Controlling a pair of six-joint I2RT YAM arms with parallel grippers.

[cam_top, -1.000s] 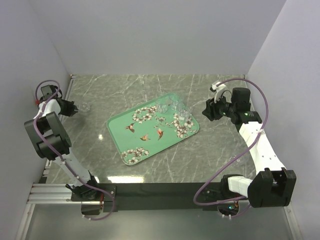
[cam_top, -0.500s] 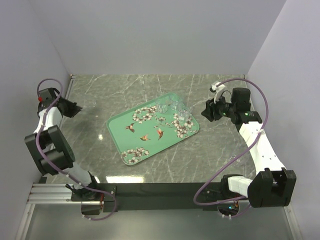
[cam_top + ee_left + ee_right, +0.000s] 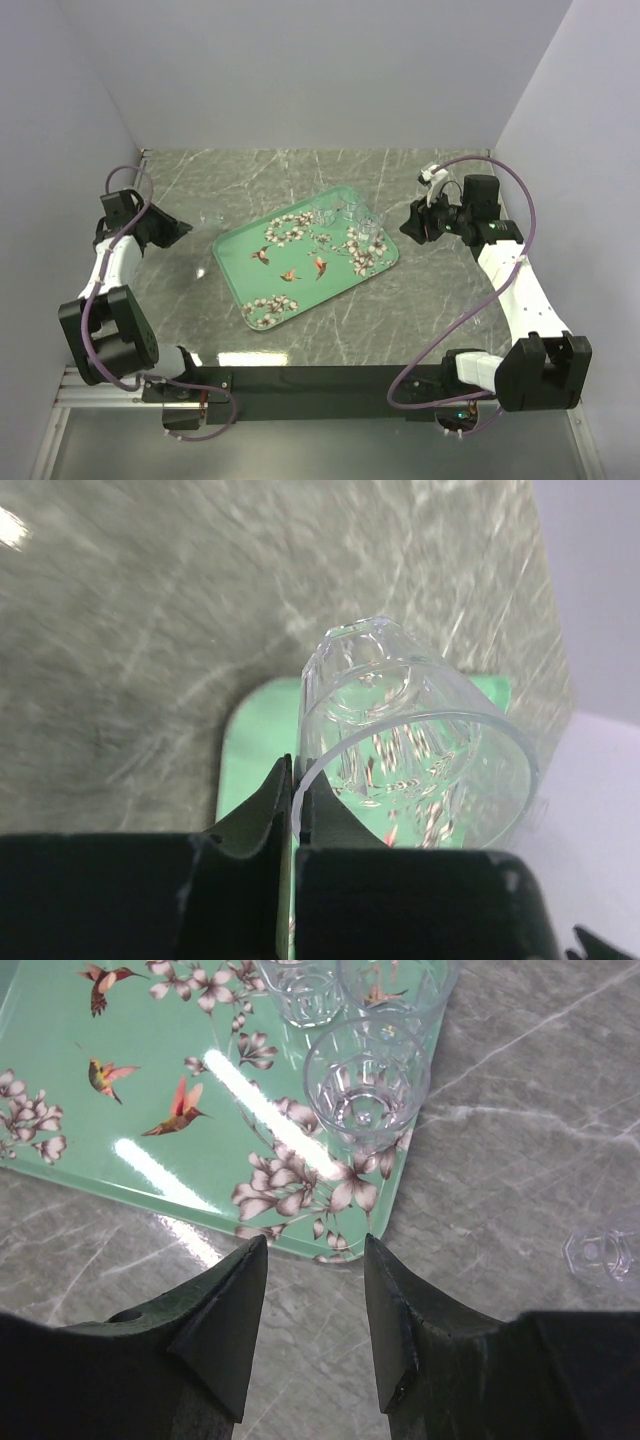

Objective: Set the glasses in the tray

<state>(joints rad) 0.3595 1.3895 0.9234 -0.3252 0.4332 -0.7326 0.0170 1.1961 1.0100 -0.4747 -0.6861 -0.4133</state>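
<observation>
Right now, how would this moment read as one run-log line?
left gripper: shut on glass, left of tray | right gripper: open, empty, by tray's right corner | three glasses in tray | held glass not yet placed

You've got bright, even overhead light in the top view, shadows soft, with one white glare patch on the table [image 3: 245, 357] near the arm bases. Your left wrist view smears the marble into streaks, while the glass [image 3: 410, 740] reads sharper. Right wrist is crisp, with white glare streaks across the tray [image 3: 150, 1030].
</observation>
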